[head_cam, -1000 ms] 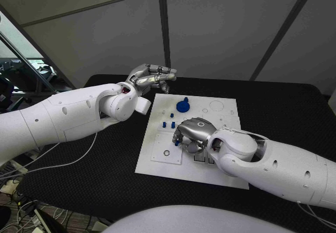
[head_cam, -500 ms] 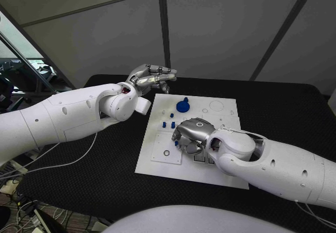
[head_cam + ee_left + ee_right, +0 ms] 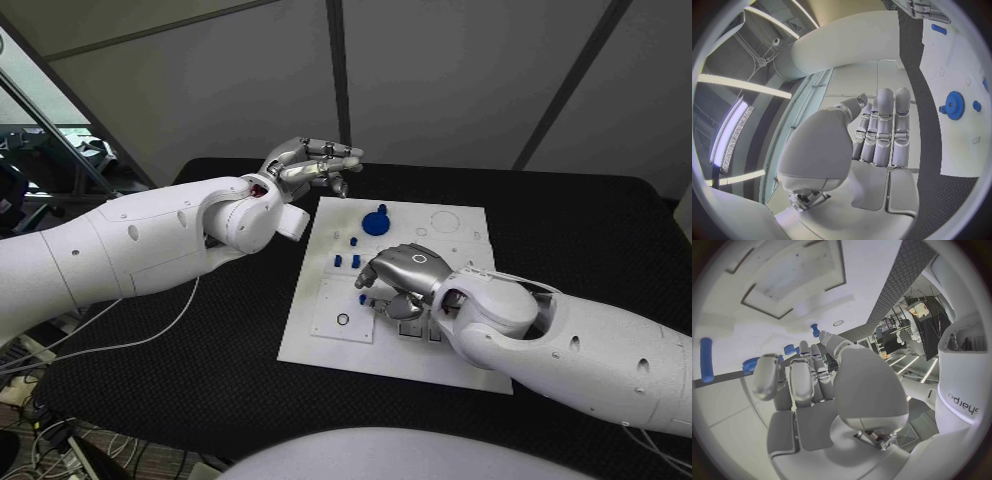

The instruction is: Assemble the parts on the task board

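White task board (image 3: 447, 352) at frame centre on black desk (image 3: 577, 230). Blue gear (image 3: 378, 219) near board's top, small blue pegs (image 3: 346, 258) below. Right hand (image 3: 401, 280) over board centre, grip unclear. Left hand (image 3: 309, 163) upper left, fingers curled, empty.

Task board (image 3: 433, 350): white rectangular plate, flat on the black worktop (image 3: 577, 230), with round and rectangular recesses. Blue gear (image 3: 376, 221) with a knob sits near the far edge. Small blue pegs (image 3: 346, 259) stand upright in holes just nearer than the gear, toward the board's left side.
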Motion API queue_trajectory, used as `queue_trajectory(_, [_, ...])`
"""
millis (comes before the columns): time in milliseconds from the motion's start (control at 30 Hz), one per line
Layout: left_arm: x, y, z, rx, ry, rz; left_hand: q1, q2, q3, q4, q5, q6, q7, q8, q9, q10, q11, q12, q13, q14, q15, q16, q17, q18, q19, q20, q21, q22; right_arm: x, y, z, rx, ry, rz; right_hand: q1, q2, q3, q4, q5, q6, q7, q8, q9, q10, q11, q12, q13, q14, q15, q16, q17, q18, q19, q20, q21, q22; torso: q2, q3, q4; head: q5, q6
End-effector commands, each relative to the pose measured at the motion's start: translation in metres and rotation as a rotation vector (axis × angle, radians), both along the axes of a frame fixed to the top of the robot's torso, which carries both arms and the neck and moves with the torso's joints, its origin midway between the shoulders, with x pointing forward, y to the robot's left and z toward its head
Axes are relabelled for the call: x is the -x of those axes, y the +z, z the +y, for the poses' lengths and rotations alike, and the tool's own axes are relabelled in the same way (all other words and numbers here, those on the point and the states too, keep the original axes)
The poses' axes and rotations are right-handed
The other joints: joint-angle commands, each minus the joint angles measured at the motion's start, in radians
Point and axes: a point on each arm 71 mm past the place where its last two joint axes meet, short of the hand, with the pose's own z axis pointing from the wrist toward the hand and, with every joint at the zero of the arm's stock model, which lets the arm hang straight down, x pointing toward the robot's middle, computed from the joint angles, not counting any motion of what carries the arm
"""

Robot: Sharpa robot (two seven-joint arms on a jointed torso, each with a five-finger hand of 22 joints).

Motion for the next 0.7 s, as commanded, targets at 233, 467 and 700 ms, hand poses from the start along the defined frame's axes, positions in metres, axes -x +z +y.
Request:
queue_trajectory(233, [0.0,0.0,0.003,0.004,-0.005,0.003,-0.009,0.004,-0.005,0.0,-0.001,-0.004,0.006,0.001,-0.001,-0.008,0.001,0.005,0.001,-0.007,-0.001,0.004,-0.001,0.012,-0.009,-0.002,-0.005,-0.001,0.001,0.026,-0.04,-0.11,-0.1,-0.011,-0.003,-0.014,-0.014,0.002,0.008,-0.005,-0.011,0.002,0.001,0.004,-0.007,0.013,-0.004,0.02,0.004,-0.006,-0.006,0.012,-0.003,-0.001,-0.004,0.001,-0.002,-0.0003,-0.0051,-0.017,0.017])
queue_trajectory(467, [0.0,-0.002,0.002,0.001,-0.005,0.006,-0.007,0.004,-0.005,-0.001,-0.001,-0.005,0.005,0.0,-0.001,-0.009,0.001,0.005,0.001,-0.009,-0.001,0.005,-0.002,0.012,-0.009,-0.001,-0.006,-0.001,-0.024,0.048,-0.072,-0.035,-0.228,-0.021,-0.009,-0.028,-0.048,0.005,-0.023,-0.021,-0.023,0.001,0.0,-0.022,-0.013,0.015,-0.013,0.02,-0.002,-0.006,-0.013,0.013,-0.004,-0.006,-0.009,-0.005,-0.007,0.003,-0.0095,-0.034,0.03])
queue_trajectory(700, [0.0,-0.004,-0.001,0.002,-0.012,0.007,-0.007,0.004,-0.005,-0.001,-0.001,-0.005,0.005,0.0,-0.001,-0.009,0.001,0.005,0.001,-0.009,-0.001,0.005,-0.002,0.012,-0.009,-0.001,-0.006,-0.001,-0.042,0.049,-0.091,0.047,-0.266,0.015,0.0,-0.022,-0.083,0.008,-0.036,-0.034,-0.031,0.001,0.0,-0.059,-0.013,0.017,-0.019,0.022,-0.003,-0.003,-0.012,0.016,-0.012,-0.008,-0.023,-0.023,-0.005,0.0007,-0.0074,-0.04,0.038])
